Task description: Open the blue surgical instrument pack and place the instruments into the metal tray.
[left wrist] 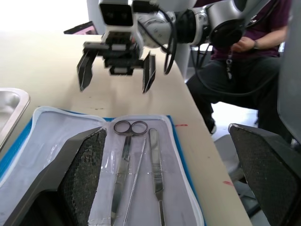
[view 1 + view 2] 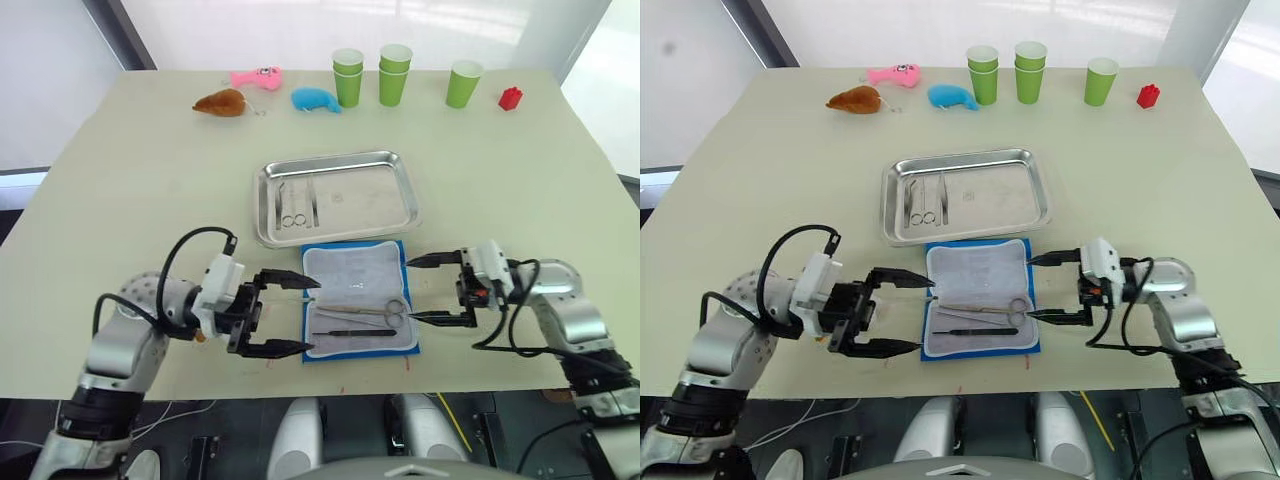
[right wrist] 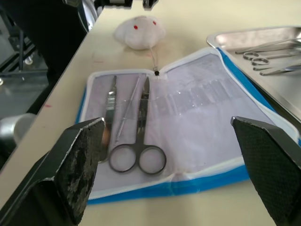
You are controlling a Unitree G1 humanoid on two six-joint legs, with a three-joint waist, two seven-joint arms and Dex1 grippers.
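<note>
The blue surgical instrument pack (image 2: pixel 352 268) lies open near the table's front edge, its white lining facing up. On its near half rest ring-handled scissors (image 2: pixel 368 309), a thin probe and a flat tool (image 2: pixel 348 333); the scissors (image 3: pixel 139 140) lie between the right gripper's fingers in that wrist view. Just behind the pack sits the metal tray (image 2: pixel 375 195), holding a few instruments (image 2: pixel 294 205) at its left end. My left gripper (image 2: pixel 311 315) is open at the pack's left edge, holding nothing. My right gripper (image 2: pixel 411 290) is open at the pack's right edge, also holding nothing.
Green paper cups (image 2: pixel 348 76) stand in a row along the far edge, with a red block (image 2: pixel 510 97) at their right. A pink toy (image 2: pixel 255 77), a brown toy (image 2: pixel 222 102) and a small blue plush (image 2: pixel 315 99) lie far left. A seated person (image 1: pixel 240 47) is beside the table.
</note>
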